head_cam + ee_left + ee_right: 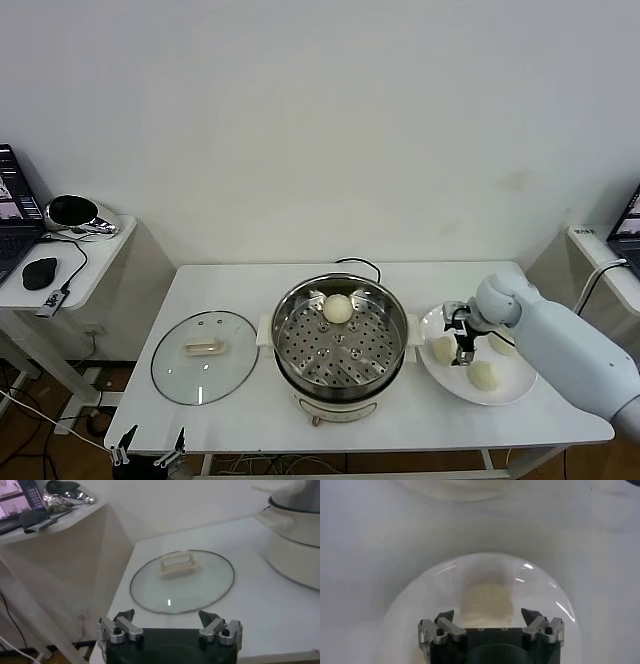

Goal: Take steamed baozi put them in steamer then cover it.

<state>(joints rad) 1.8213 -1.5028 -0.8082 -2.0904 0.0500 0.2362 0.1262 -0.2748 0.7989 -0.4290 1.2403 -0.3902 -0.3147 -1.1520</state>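
I am hovering my right gripper, jaws spread wide, over the white plate among three baozi; a fourth is sitting in the steamer. My left gripper is waiting open above the table edge, near the cover.

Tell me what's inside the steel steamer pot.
One cream-white round bun sits on the perforated tray at the far side of the shiny steel steamer pot. Whatever lies below the tray is hidden.
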